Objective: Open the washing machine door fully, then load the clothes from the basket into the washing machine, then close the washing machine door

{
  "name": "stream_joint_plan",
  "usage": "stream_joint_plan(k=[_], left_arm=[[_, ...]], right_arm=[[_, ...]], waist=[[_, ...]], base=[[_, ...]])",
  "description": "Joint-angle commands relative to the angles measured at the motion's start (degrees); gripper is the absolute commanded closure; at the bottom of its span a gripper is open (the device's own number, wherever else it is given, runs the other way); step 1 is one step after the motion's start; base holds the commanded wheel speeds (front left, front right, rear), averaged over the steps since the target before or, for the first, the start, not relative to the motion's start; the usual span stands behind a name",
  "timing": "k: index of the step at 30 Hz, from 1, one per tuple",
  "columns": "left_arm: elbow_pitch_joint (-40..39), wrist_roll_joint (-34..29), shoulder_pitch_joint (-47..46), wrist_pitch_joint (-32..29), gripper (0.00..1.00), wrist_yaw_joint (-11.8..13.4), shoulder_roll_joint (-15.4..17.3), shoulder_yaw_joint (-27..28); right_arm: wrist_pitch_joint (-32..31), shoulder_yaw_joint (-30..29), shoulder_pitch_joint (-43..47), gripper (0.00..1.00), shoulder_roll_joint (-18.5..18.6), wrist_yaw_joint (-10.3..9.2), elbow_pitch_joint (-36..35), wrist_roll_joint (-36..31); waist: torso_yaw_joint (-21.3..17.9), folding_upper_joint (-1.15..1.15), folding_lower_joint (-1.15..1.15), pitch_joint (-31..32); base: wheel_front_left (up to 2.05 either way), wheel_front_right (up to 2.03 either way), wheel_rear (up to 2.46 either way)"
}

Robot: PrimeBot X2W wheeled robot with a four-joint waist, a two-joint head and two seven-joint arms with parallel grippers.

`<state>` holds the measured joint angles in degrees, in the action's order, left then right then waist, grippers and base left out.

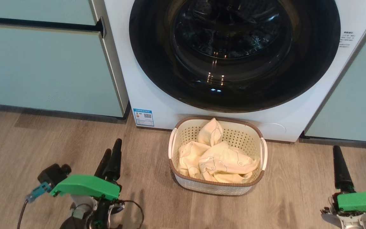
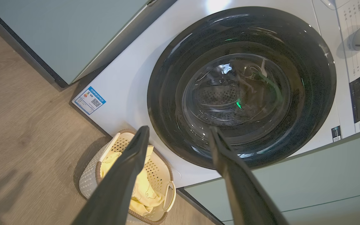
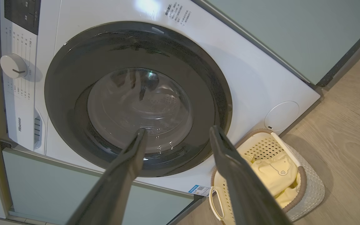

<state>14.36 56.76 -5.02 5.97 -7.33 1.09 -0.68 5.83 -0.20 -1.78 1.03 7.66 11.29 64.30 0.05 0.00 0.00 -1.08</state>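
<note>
A pale-green left cabinet (image 1: pixel 43 70) stands at the far left of the head view, on the wood floor (image 1: pixel 59 140). Low in front of it the left fingers (image 1: pixel 115 159) point up the view, spread apart and grasping nothing; the left wrist view shows them parted wide. Next comes the white washer (image 1: pixel 157 98), just beside that cabinet, with a small blue sticker (image 1: pixel 143 117) at its lower left corner. Its door (image 1: pixel 233 54), round with a glossy black rim and a bulging glass centre, sits shut, flush with the front, and the holes of the steel drum (image 2: pixel 217 93) show dimly through the glass. Below the door, on the floor just in front of the washer, stands the basket (image 1: pixel 213 188), cream with perforated walls, a brown rim and white handles at both ends. The clothes (image 1: pixel 224 162) lie crumpled inside it, pale yellow with thin bear outlines. Right of the basket a round flap (image 1: pixel 273 128) sits low on the washer's front. Farther right the right fingers (image 1: pixel 340 168) rise from the bottom edge, well apart from the basket; the right wrist view shows them released, spread wide, nothing held. Behind them stands the pale-green right cabinet (image 1: pixel 354 105).
</note>
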Motion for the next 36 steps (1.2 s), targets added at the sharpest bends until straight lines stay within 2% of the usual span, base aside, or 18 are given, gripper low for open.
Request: stream_joint_plan(k=[1,9,17,36], left_arm=[[-2.30,-1.84,-3.62,0.77,0.00,-0.12,0.99,0.55],[-2.63,-6.28,-4.18,1.95,0.00,-0.12,1.10,0.25],[-3.26,-13.49,-4.69,3.30,0.00,0.05,1.23,-0.55],[-4.58,-29.78,-5.83,6.51,0.00,2.45,1.54,-2.51]], right_arm=[[0.90,0.77,-3.60,0.00,1.14,-0.10,-2.57,-1.40],[2.08,1.39,-4.05,0.00,1.24,-0.11,-3.11,-5.78],[3.43,2.81,-4.48,0.00,1.36,-0.12,-3.96,-11.83],[6.64,3.10,-4.97,0.00,1.63,-0.15,-5.78,-26.77]], waist=[[-0.01,0.00,0.00,-0.02],[0.00,0.00,0.00,-0.09],[-0.03,0.00,0.00,-0.21],[-0.05,0.00,0.00,-0.44]], base=[[0.00,0.00,0.00],[0.00,0.00,0.00],[0.00,0.00,0.00],[0.00,0.00,0.00]])
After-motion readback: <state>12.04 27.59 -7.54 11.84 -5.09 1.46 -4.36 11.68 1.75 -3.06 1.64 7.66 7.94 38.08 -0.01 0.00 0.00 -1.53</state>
